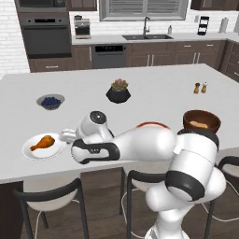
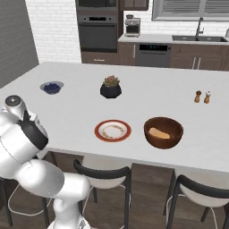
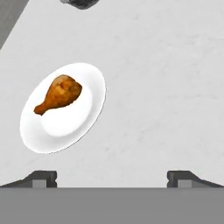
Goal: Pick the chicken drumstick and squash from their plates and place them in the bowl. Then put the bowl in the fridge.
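Note:
The orange-brown chicken drumstick lies on the white plate near the counter's front left edge. My gripper hovers just right of that plate, open, with nothing between its fingertips. The pale squash lies inside the dark brown wooden bowl at the front right. The red-rimmed plate beside the bowl holds no food; my arm covers most of that plate in the left base view. The fridge is out of view.
A small grey bowl of blueberries sits behind the white plate. A black plant pot stands mid-counter, with salt and pepper shakers at the far right. Dark stools line the near counter edge.

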### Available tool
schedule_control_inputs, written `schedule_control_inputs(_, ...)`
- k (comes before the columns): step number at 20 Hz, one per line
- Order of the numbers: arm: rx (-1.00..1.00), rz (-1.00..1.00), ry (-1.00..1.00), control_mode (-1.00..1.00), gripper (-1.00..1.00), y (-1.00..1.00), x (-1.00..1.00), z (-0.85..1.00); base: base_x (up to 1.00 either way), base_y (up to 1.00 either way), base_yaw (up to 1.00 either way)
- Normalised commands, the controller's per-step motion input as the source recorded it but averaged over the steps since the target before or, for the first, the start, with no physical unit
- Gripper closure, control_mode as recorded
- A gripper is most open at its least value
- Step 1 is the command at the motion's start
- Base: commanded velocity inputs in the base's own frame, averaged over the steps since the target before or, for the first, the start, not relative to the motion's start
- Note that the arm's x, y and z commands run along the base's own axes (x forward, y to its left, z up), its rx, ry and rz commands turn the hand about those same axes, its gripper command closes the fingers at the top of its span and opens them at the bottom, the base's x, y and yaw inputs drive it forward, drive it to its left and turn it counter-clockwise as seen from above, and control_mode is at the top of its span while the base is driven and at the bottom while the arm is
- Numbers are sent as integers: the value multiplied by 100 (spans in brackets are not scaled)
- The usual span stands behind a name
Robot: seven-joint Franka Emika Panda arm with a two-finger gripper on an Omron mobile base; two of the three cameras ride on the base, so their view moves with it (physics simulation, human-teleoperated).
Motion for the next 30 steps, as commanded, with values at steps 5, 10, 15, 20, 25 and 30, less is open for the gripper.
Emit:
schedule_control_inputs(5,20,-18,20,-100,-100,48,10,20,0,0,0)
schedule_control_inputs(10,8,-10,26,-100,-100,20,34,16,0,0,0)
schedule_control_inputs(15,0,-6,31,-100,-100,22,43,3,0,0,0)
schedule_control_inputs(20,-1,-4,23,-100,-100,48,43,0,0,0,0)
schedule_control_inputs(25,-6,-4,10,-100,-100,46,6,-2,0,0,0)
schedule_control_inputs(30,-16,-8,0,-100,-100,27,0,-15,0,0,0)
